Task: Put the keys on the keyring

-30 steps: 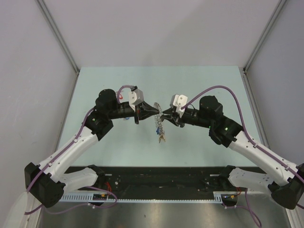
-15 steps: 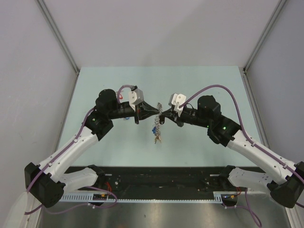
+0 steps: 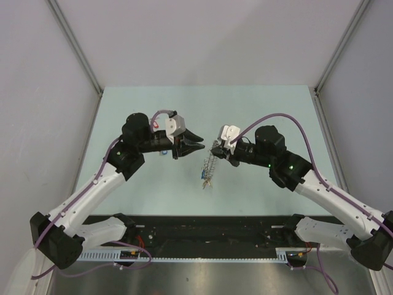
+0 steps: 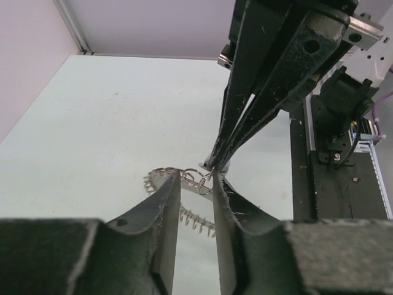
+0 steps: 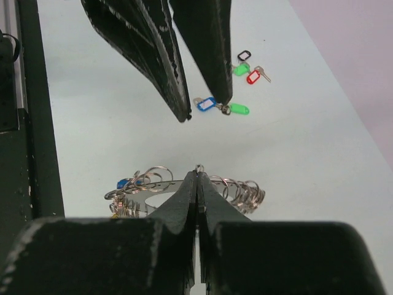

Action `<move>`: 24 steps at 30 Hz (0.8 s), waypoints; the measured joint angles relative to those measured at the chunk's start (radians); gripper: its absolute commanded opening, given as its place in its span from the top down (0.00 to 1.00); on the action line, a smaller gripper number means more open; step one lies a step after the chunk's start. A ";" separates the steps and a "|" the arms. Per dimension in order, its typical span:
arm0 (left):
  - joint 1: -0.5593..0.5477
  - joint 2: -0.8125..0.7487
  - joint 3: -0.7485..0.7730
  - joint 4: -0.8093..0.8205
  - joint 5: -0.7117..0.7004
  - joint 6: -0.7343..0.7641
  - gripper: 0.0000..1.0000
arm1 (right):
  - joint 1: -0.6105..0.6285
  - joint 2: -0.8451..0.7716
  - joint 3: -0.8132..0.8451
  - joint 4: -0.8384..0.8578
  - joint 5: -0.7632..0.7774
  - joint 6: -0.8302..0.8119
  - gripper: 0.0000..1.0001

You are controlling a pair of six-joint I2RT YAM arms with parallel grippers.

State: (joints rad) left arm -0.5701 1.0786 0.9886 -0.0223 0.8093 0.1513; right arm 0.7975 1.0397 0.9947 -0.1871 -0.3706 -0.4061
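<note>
The keyring (image 3: 209, 165), a floppy silvery ring of wire loops, hangs above the table from my right gripper (image 3: 215, 147), which is shut on its upper edge. In the right wrist view the closed fingertips (image 5: 198, 184) pinch the keyring (image 5: 242, 192), and a blue tag (image 5: 126, 182) shows on the ring's left side. Small keys (image 3: 206, 181) dangle at its low end. My left gripper (image 3: 201, 143) is open just left of the ring, touching nothing. In the left wrist view its fingers (image 4: 166, 203) stand apart in front of the keyring (image 4: 161, 174).
Several loose keys with coloured tags lie on the table beyond the left gripper (image 5: 206, 110): blue (image 5: 207, 104), green (image 5: 239, 109), red (image 5: 253, 77) and black (image 5: 244, 56). The pale green table (image 3: 270, 110) is walled on three sides, with a black rail (image 3: 209, 227) at the near edge.
My left gripper has opened and drawn back left off the keyring. The right gripper has shut on the ring, which now hangs from it alone, a little lower and to the right.
</note>
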 measured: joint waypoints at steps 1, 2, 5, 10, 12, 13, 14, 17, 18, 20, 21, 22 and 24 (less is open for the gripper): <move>0.005 0.000 0.009 -0.014 0.006 0.012 0.64 | 0.000 -0.005 0.000 -0.010 0.000 -0.008 1.00; 0.008 0.000 0.017 -0.029 0.009 0.022 0.59 | 0.000 -0.010 0.000 -0.020 0.000 -0.016 1.00; 0.016 0.005 0.046 -0.077 0.034 0.064 0.50 | 0.000 -0.017 0.000 -0.044 0.000 -0.033 1.00; 0.016 0.037 0.068 -0.131 0.107 0.119 0.44 | 0.000 -0.017 0.001 -0.090 -0.010 -0.060 1.00; 0.016 0.054 0.068 -0.148 0.136 0.134 0.44 | 0.001 -0.017 0.003 -0.105 -0.019 -0.067 1.00; 0.016 0.064 0.068 -0.155 0.150 0.142 0.44 | 0.002 -0.017 0.005 -0.112 -0.025 -0.069 1.00; 0.016 0.074 0.068 -0.161 0.166 0.149 0.46 | 0.002 -0.017 0.007 -0.117 -0.031 -0.071 1.00; 0.014 0.100 0.068 -0.179 0.198 0.174 0.52 | 0.002 -0.018 0.015 -0.130 -0.053 -0.078 1.00; 0.011 0.108 0.068 -0.183 0.202 0.180 0.55 | 0.002 -0.019 0.016 -0.131 -0.060 -0.080 1.00; 0.005 0.121 0.068 -0.186 0.208 0.189 0.59 | 0.002 -0.023 0.016 -0.136 -0.074 -0.082 1.00; 0.000 0.127 0.068 -0.188 0.209 0.191 0.60 | 0.002 -0.025 0.016 -0.138 -0.081 -0.083 1.00; -0.005 0.135 0.068 -0.190 0.210 0.194 0.62 | 0.002 -0.026 0.016 -0.138 -0.088 -0.084 1.00; -0.015 0.147 0.068 -0.193 0.213 0.198 0.63 | 0.002 -0.026 0.016 -0.138 -0.099 -0.085 1.00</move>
State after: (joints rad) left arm -0.5850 1.2255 1.0569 -0.2150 1.0225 0.3496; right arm 0.7994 1.0138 1.0103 -0.3248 -0.4694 -0.4908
